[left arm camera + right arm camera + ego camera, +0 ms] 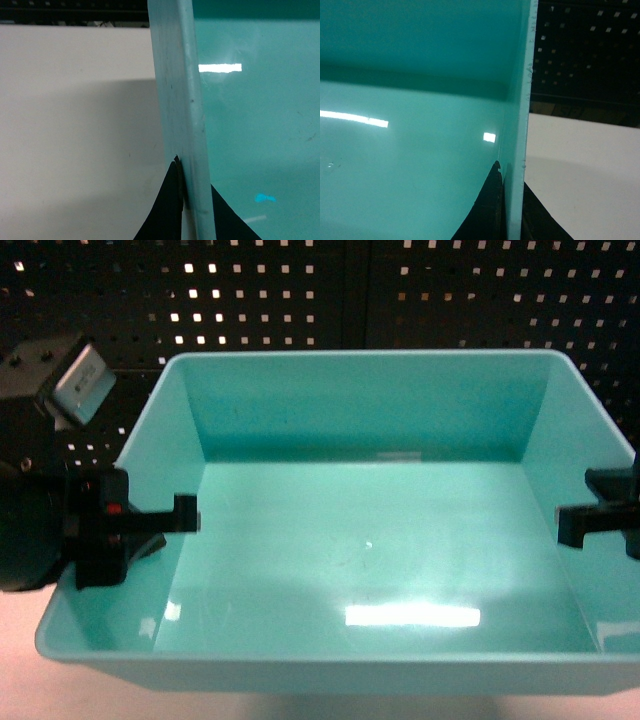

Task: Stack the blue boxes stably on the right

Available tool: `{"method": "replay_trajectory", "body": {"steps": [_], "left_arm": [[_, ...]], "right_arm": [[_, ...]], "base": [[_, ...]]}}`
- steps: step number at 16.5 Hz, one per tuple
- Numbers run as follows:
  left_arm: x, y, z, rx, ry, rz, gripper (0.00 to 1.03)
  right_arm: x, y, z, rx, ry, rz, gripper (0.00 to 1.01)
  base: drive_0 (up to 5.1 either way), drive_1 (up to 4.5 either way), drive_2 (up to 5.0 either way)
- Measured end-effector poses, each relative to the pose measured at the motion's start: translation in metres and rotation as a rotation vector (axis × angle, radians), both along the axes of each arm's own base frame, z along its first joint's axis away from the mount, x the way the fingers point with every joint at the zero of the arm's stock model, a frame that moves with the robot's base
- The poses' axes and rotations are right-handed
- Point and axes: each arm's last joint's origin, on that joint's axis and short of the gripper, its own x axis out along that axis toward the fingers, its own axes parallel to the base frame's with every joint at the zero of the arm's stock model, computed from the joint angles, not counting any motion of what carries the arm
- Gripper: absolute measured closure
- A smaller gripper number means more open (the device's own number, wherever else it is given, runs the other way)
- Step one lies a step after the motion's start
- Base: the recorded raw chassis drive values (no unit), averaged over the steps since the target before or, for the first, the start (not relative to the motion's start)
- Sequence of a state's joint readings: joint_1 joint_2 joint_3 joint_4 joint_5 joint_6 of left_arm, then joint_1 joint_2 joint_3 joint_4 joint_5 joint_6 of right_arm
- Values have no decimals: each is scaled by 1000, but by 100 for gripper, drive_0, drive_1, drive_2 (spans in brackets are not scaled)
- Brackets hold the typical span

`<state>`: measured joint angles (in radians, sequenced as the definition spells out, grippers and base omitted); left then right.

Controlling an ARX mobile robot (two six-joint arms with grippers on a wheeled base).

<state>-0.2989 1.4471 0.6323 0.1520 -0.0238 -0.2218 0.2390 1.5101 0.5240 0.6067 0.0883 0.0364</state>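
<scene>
tub [370,540] sitting close under head camera, over pale worktop [75,125] | left pincer [192,200] clamping tub's left wall | right pincer [512,200] clamping right wall | pegboard [400,290] standing behind

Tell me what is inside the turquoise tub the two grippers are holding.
Nothing loose: the turquoise tub shows only bare glossy floor with light reflections. One finger of the left gripper and of the right gripper reaches inside each side wall. Whatever lies under it is hidden.

One blue box [380,530], seemingly.
</scene>
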Motion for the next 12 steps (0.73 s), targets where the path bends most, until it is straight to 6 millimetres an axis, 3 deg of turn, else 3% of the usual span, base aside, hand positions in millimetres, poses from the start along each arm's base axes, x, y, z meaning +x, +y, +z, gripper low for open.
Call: {"method": "replay_trajectory", "body": {"steps": [3, 7, 12], "left_arm": [[4, -1, 25, -14, -46, -2, 101], [9, -2, 73, -45, -193, -18, 101], [0, 2, 83, -46, -257, -5, 101]], "right_arm": [[5, -6, 24, 15, -46, -11, 99], [7, -12, 71, 42, -190, -28, 99], [0, -15, 85, 46, -228, -22, 99]], "base": [[0, 0, 0], [0, 0, 0], [0, 0, 0]]}}
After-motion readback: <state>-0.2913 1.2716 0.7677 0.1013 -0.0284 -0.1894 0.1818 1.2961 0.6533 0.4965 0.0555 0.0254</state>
